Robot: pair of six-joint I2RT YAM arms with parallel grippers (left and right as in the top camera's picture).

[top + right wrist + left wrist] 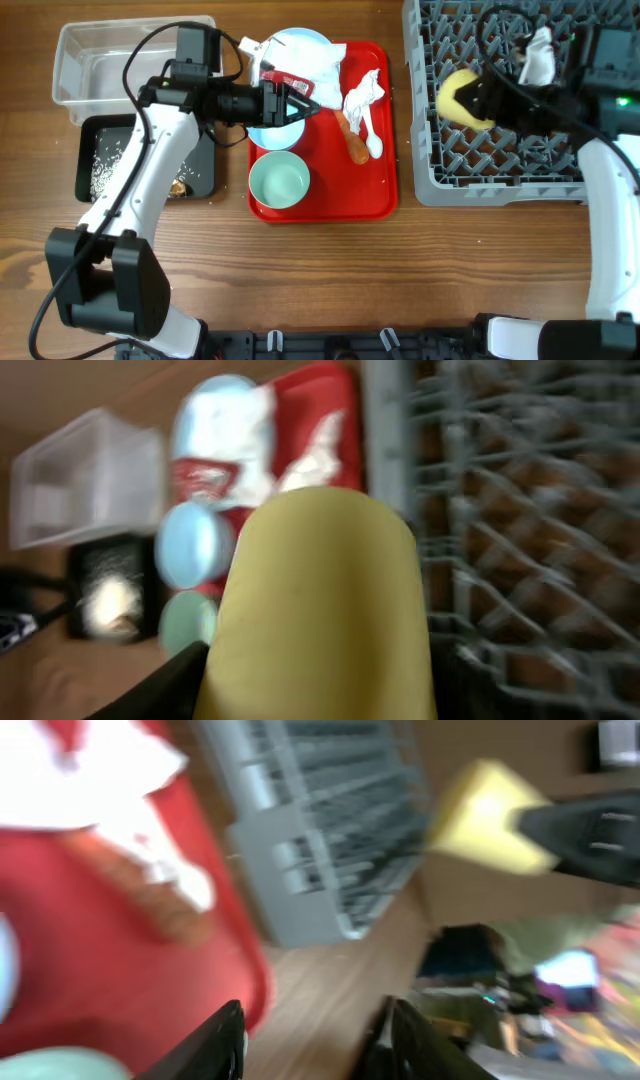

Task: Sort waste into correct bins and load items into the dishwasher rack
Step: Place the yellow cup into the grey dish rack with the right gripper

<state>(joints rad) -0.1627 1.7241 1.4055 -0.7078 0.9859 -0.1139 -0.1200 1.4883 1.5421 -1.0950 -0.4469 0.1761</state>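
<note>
Yellow cup point(458, 97): it hangs in the air over the left part of the dishwasher rack point(500, 165). It is not yet down among the pegs.
Cup axis: the cup lies on its side, its long axis about level and in line with the reach of my right claw point(478, 99). The free end points left, toward the red tray point(372, 195). I cannot tell which end is the mouth.
Right claw: it is closed on the cup from the rack's middle, and the yellow wall fills the lower middle of the wrist view.
Way to the rack: straight down, with pegs directly below the cup. I judge the coming move to be a tilt of the wrist and a short descent, with no travel sideways.
Nearer arm: the right, plainly. The left is across the tray, well apart from the rack.
Left claw point(296, 103): it hovers over the tray's upper left, just beside the red snack wrapper point(291, 80). The jaws are partly apart with nothing between them, and only desk point(320, 990) shows through the gap.
Risk: as I see it, a cup lowered level may catch on the peg tips.
</note>
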